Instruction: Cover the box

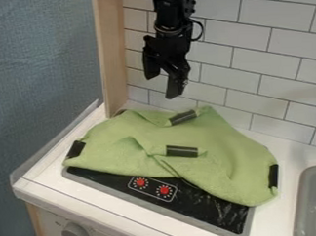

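My gripper (162,85) hangs at the upper middle, in front of the tiled wall, with its two fingers apart and nothing between them. Below it, separated from it by a gap, a green cloth (207,133) with several black strips lies folded and rumpled over a black stovetop (203,206). The stovetop's front part, with two red-centred dials, shows past the cloth's front edge. No box can be made out; whether one is under the cloth I cannot tell.
A wooden post (111,58) stands at the counter's back left. White tiles (233,63) line the wall behind. A grey sink (313,197) is at the right edge, and a knob (75,233) is on the front panel below the white counter (98,202).
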You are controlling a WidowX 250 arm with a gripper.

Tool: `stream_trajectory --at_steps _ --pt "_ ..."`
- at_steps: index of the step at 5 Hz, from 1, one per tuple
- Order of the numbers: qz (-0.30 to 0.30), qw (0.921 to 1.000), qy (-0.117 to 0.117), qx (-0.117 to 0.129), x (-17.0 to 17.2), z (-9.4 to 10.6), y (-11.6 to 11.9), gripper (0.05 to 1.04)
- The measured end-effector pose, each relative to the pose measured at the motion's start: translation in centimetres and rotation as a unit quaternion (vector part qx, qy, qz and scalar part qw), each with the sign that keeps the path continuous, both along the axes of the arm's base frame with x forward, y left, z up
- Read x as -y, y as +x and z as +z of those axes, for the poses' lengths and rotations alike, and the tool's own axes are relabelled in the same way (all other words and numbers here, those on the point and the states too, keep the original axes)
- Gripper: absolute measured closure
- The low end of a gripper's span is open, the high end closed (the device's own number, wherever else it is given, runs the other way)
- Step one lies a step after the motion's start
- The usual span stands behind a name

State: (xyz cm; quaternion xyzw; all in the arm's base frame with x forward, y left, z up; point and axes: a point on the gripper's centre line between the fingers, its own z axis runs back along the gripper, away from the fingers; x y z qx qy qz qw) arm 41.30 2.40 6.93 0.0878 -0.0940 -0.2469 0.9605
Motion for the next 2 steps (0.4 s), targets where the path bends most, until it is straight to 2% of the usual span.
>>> stream_trajectory --at_steps 1,2 --pt "-0.002 0.9997 -0.006 -0.025 0.14 -1.81 -0.58 0.084" --pt "-0.041 0.9981 -0.024 -0.04 0.39 -2.35 -1.01 0.084"
